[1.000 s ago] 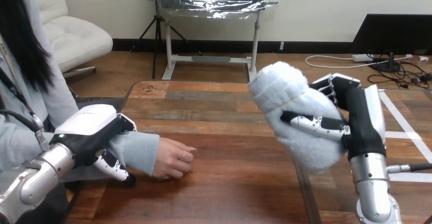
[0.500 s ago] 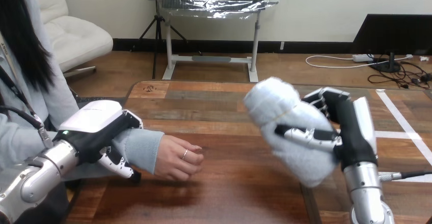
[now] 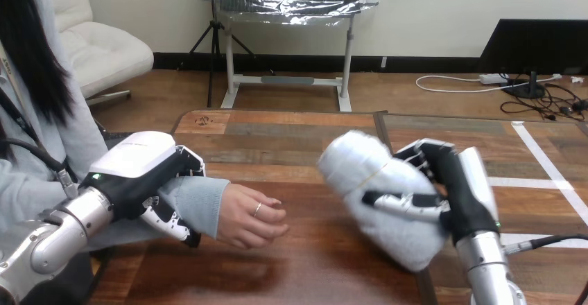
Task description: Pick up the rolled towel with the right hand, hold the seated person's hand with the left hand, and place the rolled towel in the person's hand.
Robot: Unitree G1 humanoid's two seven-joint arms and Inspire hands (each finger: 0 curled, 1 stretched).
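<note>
A strip of bare table (image 3: 315, 249) lies open between the person's hand (image 3: 249, 216) and the rolled towel (image 3: 374, 187). The left hand (image 3: 135, 170), closed round the person's wrist (image 3: 201, 201), blocks the left side; the right hand (image 3: 457, 194), gripping the towel, blocks the right. The far half of the table also stands free

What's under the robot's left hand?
The person's sleeved wrist lies under the left hand, whose fingers curl beneath it. The hand covers the wrist's top, and the table right below is hidden.
</note>
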